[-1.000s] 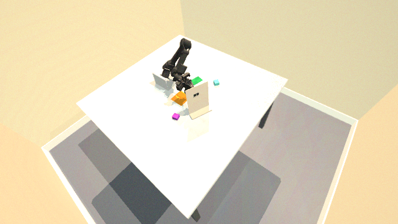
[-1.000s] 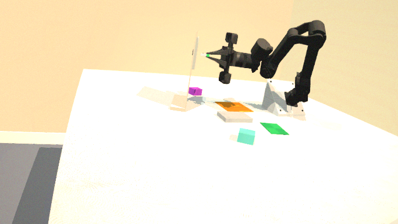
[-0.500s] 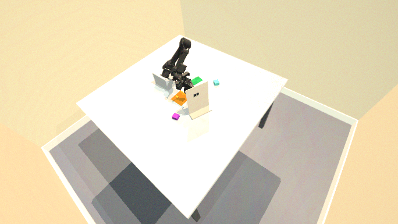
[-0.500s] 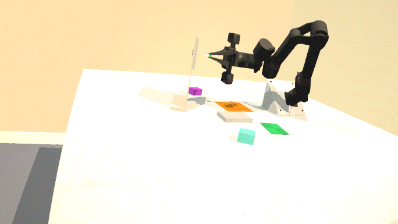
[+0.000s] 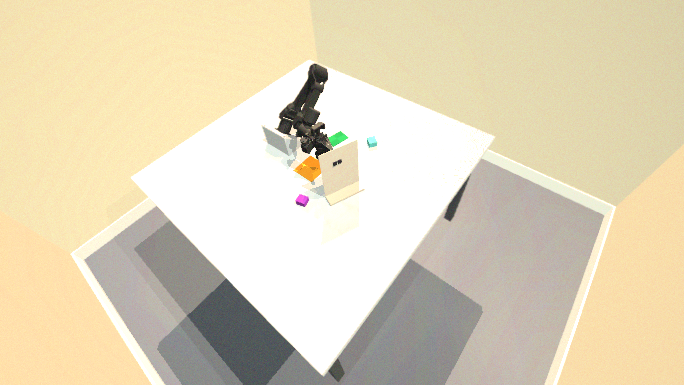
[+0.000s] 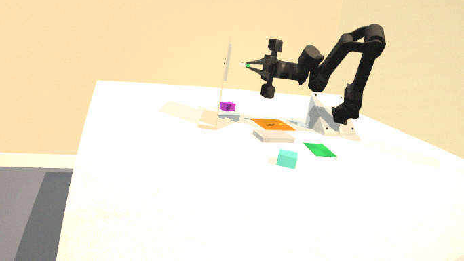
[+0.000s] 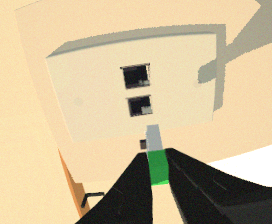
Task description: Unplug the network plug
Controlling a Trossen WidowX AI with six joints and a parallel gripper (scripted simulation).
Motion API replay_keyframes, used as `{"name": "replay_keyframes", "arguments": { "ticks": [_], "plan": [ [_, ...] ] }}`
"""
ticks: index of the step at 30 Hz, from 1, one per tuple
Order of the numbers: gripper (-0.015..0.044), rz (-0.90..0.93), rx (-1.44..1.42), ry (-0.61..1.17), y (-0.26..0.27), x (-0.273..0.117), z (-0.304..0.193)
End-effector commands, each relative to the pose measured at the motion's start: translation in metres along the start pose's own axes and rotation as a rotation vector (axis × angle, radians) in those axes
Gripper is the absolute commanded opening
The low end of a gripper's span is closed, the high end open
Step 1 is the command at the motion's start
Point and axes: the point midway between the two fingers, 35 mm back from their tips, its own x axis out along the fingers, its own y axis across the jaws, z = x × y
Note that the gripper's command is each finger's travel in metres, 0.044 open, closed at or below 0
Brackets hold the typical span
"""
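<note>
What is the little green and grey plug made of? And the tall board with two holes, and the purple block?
The plug, pinched in the gripper, looks like hard plastic: flat green body, pale grey tip, no shine. The upright panel seems a smooth matte cream board, maybe plastic or painted wood; too plain to tell. The purple block looks like solid matte plastic or foam, with sharp edges and even colour.
</note>
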Motion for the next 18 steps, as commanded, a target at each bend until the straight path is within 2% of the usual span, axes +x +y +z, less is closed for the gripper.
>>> {"name": "replay_keyframes", "arguments": {
  "ticks": [1,18],
  "plan": [
    [0.0000,-0.005,-0.003,0.000,-0.0015,-0.0042,-0.0009],
    [0.0000,-0.008,-0.003,-0.003,-0.0016,-0.0136,-0.0036]
  ]
}}
